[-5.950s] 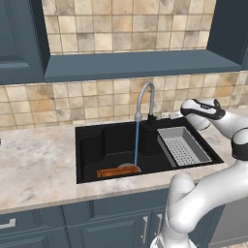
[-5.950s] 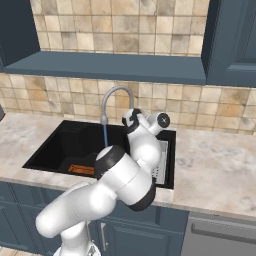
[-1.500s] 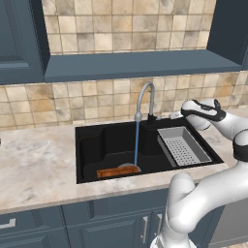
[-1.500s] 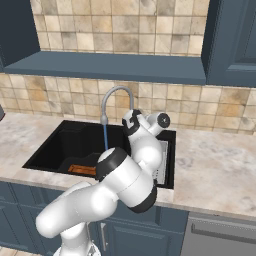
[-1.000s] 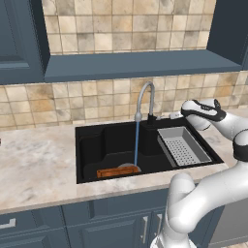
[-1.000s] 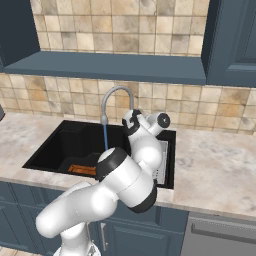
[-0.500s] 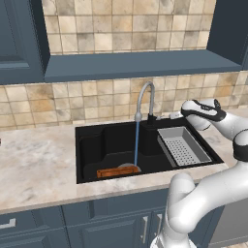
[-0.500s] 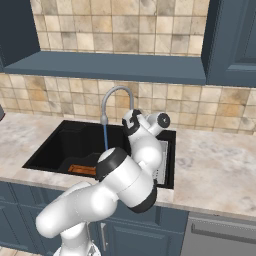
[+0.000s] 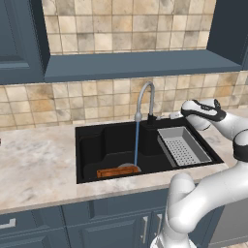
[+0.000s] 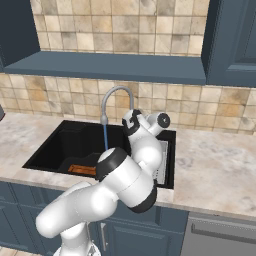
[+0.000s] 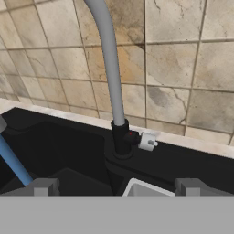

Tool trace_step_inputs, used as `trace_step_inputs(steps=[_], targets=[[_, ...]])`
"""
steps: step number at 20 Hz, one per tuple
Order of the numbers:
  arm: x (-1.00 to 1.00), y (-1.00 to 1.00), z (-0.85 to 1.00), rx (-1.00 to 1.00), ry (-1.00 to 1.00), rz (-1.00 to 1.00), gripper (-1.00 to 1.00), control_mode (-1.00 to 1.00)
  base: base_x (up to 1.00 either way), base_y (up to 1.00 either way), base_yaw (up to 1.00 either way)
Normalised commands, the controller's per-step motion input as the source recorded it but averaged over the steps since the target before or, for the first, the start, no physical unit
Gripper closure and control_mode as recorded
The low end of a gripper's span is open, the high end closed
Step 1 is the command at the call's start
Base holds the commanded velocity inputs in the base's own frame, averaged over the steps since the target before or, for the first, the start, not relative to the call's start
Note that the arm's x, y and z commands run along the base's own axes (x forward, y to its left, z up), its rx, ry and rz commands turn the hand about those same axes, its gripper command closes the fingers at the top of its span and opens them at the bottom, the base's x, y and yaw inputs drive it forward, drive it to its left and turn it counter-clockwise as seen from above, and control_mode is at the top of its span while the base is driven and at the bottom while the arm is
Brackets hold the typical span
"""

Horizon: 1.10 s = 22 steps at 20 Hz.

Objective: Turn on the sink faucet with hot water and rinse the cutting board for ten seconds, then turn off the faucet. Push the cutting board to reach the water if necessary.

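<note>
**While water runs, a stray nudge of the lever is the risk**

While the water (image 9: 136, 143) falls from the sink faucet (image 9: 145, 99) onto the cutting board (image 9: 117, 171) at the sink's (image 9: 87, 145) front edge, the gripper (image 11: 114, 187) hovers just short of the side lever (image 11: 147, 141), fingers (image 11: 43, 187) spread. Reaching early or off-line could cut the rinse short or miss the small lever.

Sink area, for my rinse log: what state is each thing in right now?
sink faucet: running, lever out to the side
water: flowing, straight stream landing on the board's right end
cutting board: flat on the basin floor, at the front
sink: holds board and tray
drainer tray: sits in the right side
gripper: open, facing the faucet base
</note>
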Motion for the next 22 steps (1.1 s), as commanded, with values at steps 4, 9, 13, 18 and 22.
trace_step_inputs(steps=[4,9,13,18,22], targets=[[0.00,0.00,0.00,0.00,0.00,0.00,-1.00,-1.00,0.00,0.00,0.00],[0.00,0.00,0.00,0.00,0.00,0.00,-1.00,-1.00,0.00,0.00,0.00],[0.00,0.00,0.00,0.00,0.00,0.00,-1.00,-1.00,0.00,0.00,0.00],[0.00,0.00,0.00,0.00,0.00,0.00,-1.00,-1.00,0.00,0.00,0.00],[0.00,0.00,0.00,0.00,0.00,0.00,-1.00,-1.00,0.00,0.00,0.00]])
